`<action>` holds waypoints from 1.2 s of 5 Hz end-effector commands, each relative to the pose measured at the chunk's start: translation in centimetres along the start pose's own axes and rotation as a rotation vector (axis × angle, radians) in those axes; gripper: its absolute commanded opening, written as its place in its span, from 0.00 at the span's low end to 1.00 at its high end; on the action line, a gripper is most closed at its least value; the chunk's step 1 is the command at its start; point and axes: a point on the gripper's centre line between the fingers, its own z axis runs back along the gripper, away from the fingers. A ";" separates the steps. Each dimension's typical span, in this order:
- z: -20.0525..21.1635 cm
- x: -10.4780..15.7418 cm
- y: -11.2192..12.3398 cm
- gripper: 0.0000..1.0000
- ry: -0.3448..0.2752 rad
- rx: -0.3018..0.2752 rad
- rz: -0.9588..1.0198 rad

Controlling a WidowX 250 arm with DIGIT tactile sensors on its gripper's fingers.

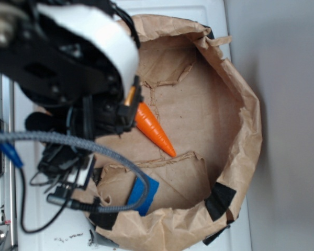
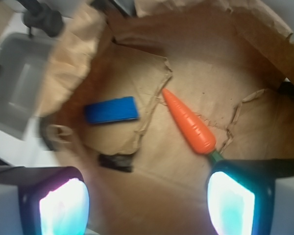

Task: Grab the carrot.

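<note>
Exterior view: the carrot [image 1: 154,129] is seen lying on the crumpled brown paper bag [image 1: 240,112] that is opened out into a shallow bowl on a white surface [image 1: 36,230], point toward the lower right, thick end tucked under the black arm; the stem cannot be made out here. The gripper [image 1: 126,109] is placed right at the thick end, but its fingers are mostly masked by the arm body and cables, so contact cannot be confirmed from this angle. A flat blue piece [image 1: 142,194] is seen lower in the bag, well apart from the carrot, partly crossed by a grey cable [image 1: 68,140]. Wrist view: the carrot [image 2: 188,121] is shown glossy orange, tapering to a point at upper left, with a short dark green stem just beside the right finger pad. The two fingertips [image 2: 231,203] are seen spread wide at the bottom corners of the frame, nothing between them, so the gripper [image 2: 147,205] is judged open and empty. The blue piece [image 2: 111,109] lies to the left, a torn paper flap between it and the carrot; a small dark patch [image 2: 116,162] sits below it, probably tape, too blurred to be sure. Progress: the approach is judged largely done; centring over the carrot, descent, closing and lifting are all left. The carrot is not yet grasped.
</note>
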 end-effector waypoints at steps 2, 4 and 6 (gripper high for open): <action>-1.5 1.8 0.2 1.00 -0.015 -0.011 -0.075; -1.5 1.8 0.2 1.00 -0.015 -0.011 -0.075; -3.4 1.4 1.4 1.00 -0.006 0.003 -0.087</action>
